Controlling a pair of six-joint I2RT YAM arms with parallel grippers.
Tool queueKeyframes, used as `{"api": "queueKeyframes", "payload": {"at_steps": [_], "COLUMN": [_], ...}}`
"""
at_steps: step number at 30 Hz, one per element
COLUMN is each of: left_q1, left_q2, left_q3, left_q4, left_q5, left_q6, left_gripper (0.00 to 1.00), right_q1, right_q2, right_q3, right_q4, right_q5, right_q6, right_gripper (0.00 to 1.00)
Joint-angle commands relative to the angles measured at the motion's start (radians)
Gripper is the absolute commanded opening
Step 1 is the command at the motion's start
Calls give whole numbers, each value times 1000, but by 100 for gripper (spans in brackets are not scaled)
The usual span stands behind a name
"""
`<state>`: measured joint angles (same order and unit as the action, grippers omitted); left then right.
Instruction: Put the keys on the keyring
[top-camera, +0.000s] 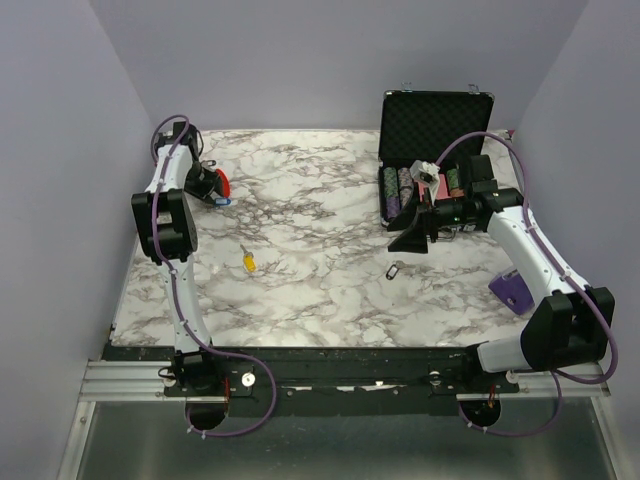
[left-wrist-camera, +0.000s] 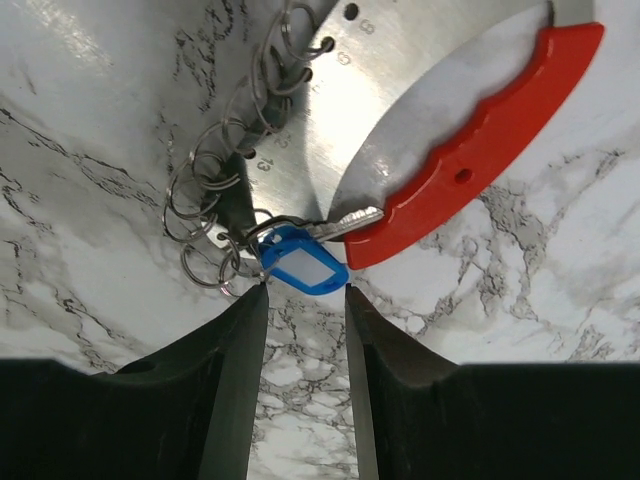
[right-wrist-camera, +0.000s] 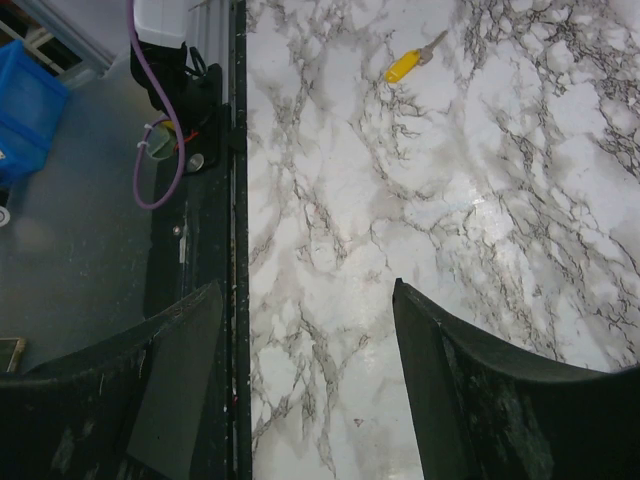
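The keyring, a red curved clip (left-wrist-camera: 470, 160) on a silver plate (left-wrist-camera: 380, 110) with several small split rings (left-wrist-camera: 205, 215), lies at the table's far left (top-camera: 222, 183). A blue-headed key (left-wrist-camera: 302, 262) is attached to it by one ring. My left gripper (left-wrist-camera: 305, 290) is open just short of the blue key, jaws either side, touching nothing; in the top view it (top-camera: 210, 190) sits beside the clip. A yellow-headed key (top-camera: 247, 261) lies loose mid-left and also shows in the right wrist view (right-wrist-camera: 405, 64). Another small key (top-camera: 395, 270) lies near the centre. My right gripper (top-camera: 413, 238) is open and empty above the table (right-wrist-camera: 307, 288).
An open black case (top-camera: 437, 120) with rows of poker chips (top-camera: 400, 185) stands at the back right, behind the right arm. A purple wedge block (top-camera: 510, 288) lies at the right edge. The table's black front rail (right-wrist-camera: 238, 200) shows in the right wrist view.
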<state>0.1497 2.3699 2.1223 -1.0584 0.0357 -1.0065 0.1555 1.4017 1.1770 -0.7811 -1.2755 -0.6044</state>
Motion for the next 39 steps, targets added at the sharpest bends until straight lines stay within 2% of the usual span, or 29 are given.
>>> {"api": "queueKeyframes", "payload": {"at_steps": [1,8,20,26,31,39], "left_q1": [8,16,17,22,24,31], "left_q2": [-20,-44,-1,-100,-142,-166], "left_q3": [-50,-29,44,-42,-48,-193], "left_q4": [23,20,-41,51,3,63], "left_q5": [-14,-14,16,-22,-106,-40], "left_q6": [-14,14,54,92,71,-18], "left_gripper": [44,44,43,41,42,43], "right_q1": [4,4,4,4,6,7], "right_q2": [-18,-18,-23,-23,-24,-26], "right_q3": [30,30,30,30,32,30], "right_q4": [-24,-26,-27,-26,-29,-29], "right_q5": [-31,-33,-30,-31,-33,-33], "right_q6": [-21,-23,-24,-24,-26,-28], "right_gripper": [77,77,77,77,77,77]}}
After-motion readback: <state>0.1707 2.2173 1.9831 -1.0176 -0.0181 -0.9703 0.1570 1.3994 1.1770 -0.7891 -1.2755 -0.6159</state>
